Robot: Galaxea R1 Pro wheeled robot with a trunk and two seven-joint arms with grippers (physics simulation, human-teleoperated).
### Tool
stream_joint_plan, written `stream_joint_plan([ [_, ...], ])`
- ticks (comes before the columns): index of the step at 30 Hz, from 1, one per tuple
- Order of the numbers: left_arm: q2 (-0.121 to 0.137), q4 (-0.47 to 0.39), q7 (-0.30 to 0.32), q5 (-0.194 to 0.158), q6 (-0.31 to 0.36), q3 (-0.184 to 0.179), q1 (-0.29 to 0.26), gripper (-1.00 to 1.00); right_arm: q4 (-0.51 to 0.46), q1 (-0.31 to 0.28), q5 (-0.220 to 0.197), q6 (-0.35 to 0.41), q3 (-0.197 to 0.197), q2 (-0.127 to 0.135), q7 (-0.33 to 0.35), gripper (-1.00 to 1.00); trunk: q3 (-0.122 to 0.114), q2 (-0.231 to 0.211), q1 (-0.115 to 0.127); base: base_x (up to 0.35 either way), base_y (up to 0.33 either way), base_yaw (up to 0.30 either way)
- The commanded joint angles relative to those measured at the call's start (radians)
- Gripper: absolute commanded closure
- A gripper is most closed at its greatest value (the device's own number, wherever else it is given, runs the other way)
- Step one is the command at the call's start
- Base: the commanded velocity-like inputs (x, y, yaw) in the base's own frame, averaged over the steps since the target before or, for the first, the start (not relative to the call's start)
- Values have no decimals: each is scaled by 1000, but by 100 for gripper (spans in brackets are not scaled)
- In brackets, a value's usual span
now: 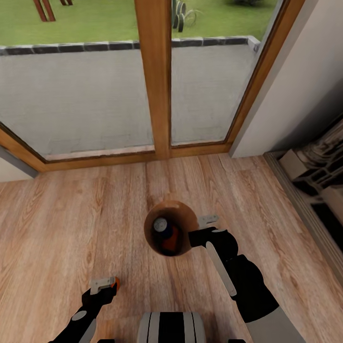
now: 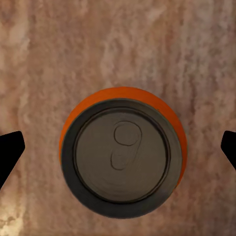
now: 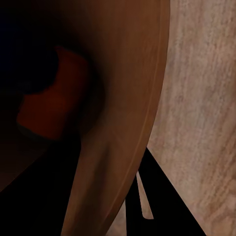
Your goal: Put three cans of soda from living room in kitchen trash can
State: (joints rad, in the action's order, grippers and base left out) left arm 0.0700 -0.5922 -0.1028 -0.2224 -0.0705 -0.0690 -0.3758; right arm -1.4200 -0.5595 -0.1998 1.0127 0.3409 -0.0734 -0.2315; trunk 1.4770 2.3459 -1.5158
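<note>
So the right end effector (image 1: 202,228) is clamped on the rim of the trash can (image 1: 183,214), holding it up off the wood floor (image 1: 71,219) in the middle of the head view. Inside the brown bin you can see the dark blue can (image 1: 161,225) with its silver top and an orange can (image 1: 170,243) next to it, both down at the bottom. The right wrist view shows that orange can (image 3: 49,108) too, deep in shadow.

The third orange can (image 1: 116,284) stands upright on the floor, right under the left end effector (image 1: 105,285). From the left wrist view the can (image 2: 123,150) sits between the two dark fingertips (image 2: 10,147), which are spread wide and not touching it, so that one is open.

Straight ahead are wood-framed glass doors (image 1: 155,76) with a paved patio and grass outside. An off-white wall (image 1: 295,85) stands to the right, with some grey framework (image 1: 319,176) low beside it. Nothing on the floor between the can and the bin
</note>
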Motion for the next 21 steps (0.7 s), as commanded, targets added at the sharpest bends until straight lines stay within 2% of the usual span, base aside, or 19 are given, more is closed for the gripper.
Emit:
stream_joint_plan([
  [1,0,0,0,0,0,0,0,-100,0,0,-20,-3,1,0,0,100,0,0,0,0,0,0],
  [6,0,0,0,0,0,0,0,-100,0,-1,-20,-3,0,0,0,100,0,0,0,0,0,0],
  [10,0,0,0,0,0,0,0,-100,0,0,-20,-3,1,0,0,100,12,28,-15,0,0,0],
  [21,0,0,0,0,0,0,0,-100,-1,-1,-20,-3,1,0,0,100,16,35,-19,0,0,0],
])
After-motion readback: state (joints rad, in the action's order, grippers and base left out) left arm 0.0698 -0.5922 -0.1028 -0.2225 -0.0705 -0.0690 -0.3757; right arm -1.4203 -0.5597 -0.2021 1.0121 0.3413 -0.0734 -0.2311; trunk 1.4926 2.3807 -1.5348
